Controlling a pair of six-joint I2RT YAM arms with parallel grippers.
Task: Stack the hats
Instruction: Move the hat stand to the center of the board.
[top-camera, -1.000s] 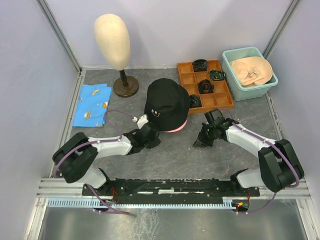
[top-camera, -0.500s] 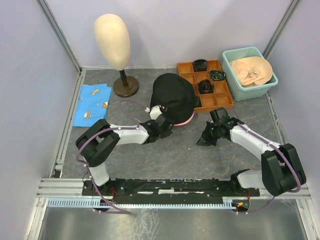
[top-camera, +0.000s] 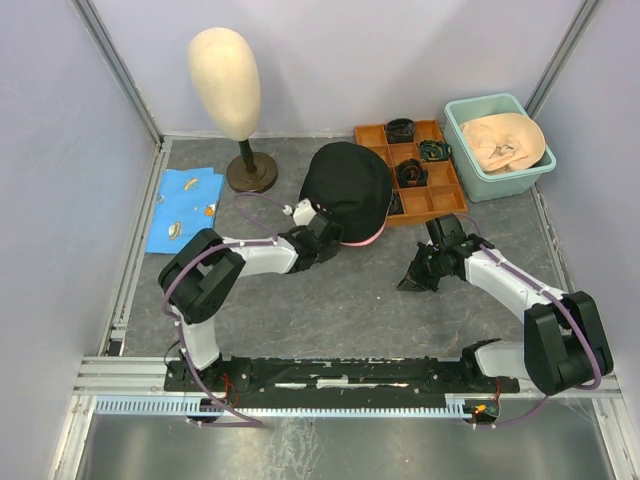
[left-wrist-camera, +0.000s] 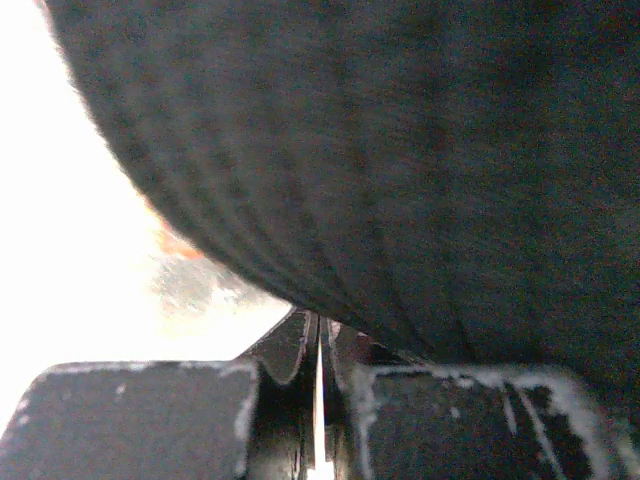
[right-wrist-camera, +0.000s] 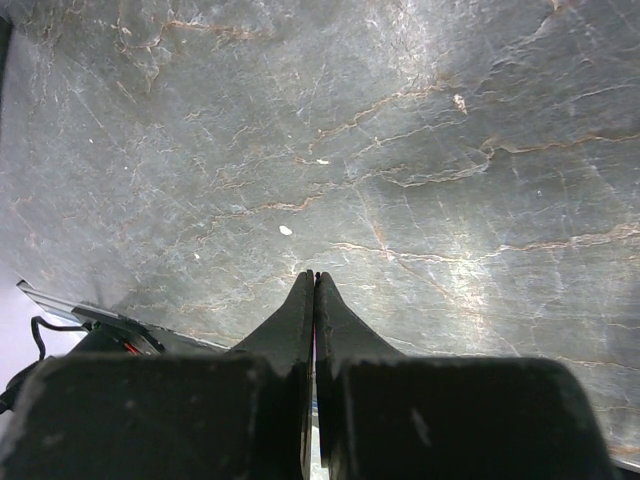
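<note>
Left claw (top-camera: 318, 228) was shut, empty, pushing against the near side of the black hat (top-camera: 348, 182), sitting over the pink hat (top-camera: 371, 239) against the orange tray (top-camera: 432, 202), right claw (top-camera: 410, 282) shut, empty; risk was the closed tips slipping off or dragging the pile askew.

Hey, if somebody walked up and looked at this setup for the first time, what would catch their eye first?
The black hat in the middle of the table, a pink rim showing under it, with the left gripper shut and pressing against its near edge. Next, the cream mannequin head standing tall at the rear left, and the teal tub at the rear right with a beige hat inside.
</note>
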